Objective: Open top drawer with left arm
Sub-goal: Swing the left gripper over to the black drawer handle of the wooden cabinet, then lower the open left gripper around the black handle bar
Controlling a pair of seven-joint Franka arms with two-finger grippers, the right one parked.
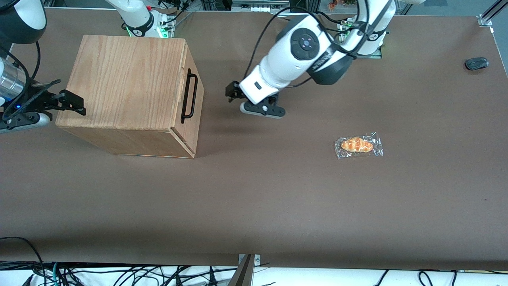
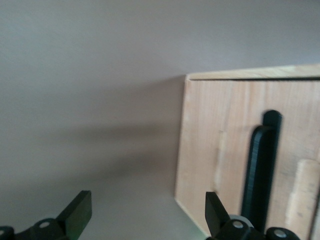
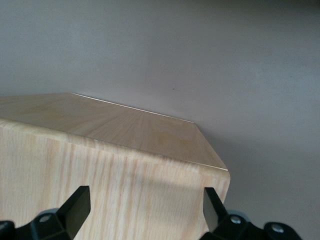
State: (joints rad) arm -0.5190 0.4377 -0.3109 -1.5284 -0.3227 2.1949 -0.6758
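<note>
Top drawer [image 1: 190, 85] of the oak cabinet [image 1: 127, 89] sits flush with the cabinet front in the front view, one long black bar handle [image 1: 189, 96] running along its face. I count one cabinet, one handle, one wrapped pastry [image 1: 358, 145] and one computer mouse [image 1: 476, 63], all on a single brown table [image 1: 254, 206]. The cabinet stands toward the parked arm's end of the table. The pastry, sealed in a clear bag, lies well apart from it toward the working arm's end, nearer the front camera than the arm. The mouse rests near the table edge, farther from the camera than the pastry. The left arm [image 1: 301, 51] reaches toward the drawer front, and its gripper [image 1: 234, 92] hangs in front of the handle, near it but apart from it. With the drawer shut, nothing of its inside shows.

From the left wrist, two black fingers [image 2: 77, 212] stand spread wide with nothing between them. The drawer front [image 2: 220, 150] and one black handle [image 2: 260, 170] face the camera, the tabletop [image 2: 90, 75] beside them.

From the right wrist, one oak cabinet [image 3: 100, 165] fills the near ground, with the table [image 3: 225, 60] past it.
</note>
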